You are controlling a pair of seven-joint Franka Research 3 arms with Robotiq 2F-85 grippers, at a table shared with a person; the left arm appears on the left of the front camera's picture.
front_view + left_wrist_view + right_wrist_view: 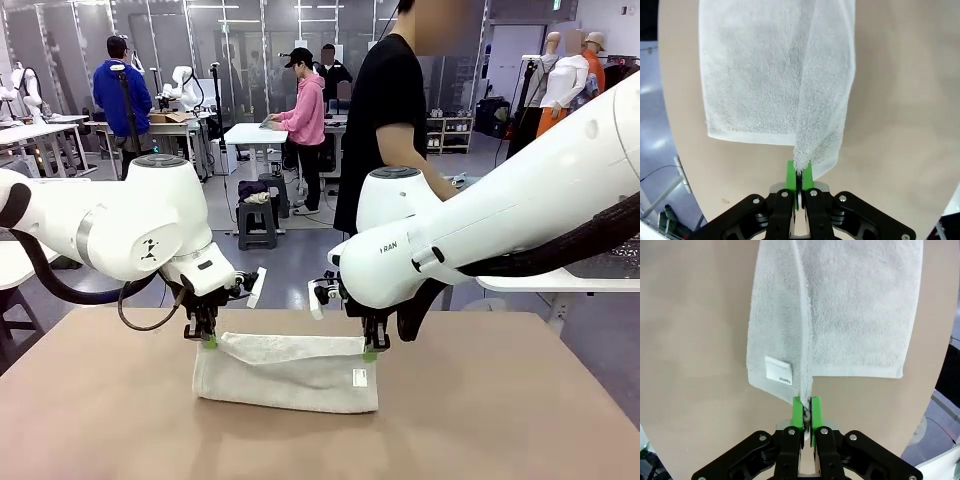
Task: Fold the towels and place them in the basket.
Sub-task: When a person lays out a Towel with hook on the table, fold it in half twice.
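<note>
- Two near corners of the towel [290,375] are held just above the table [100,420], by the left gripper [207,338] and the right gripper [371,350]. This looks like mid-fold; the next move probably calls for carrying both corners evenly to the far edge.
- Left wrist: pads clamped on a corner, cloth trailing ahead.
- Right wrist: pads likewise clamped, beside the label [777,372].
</note>
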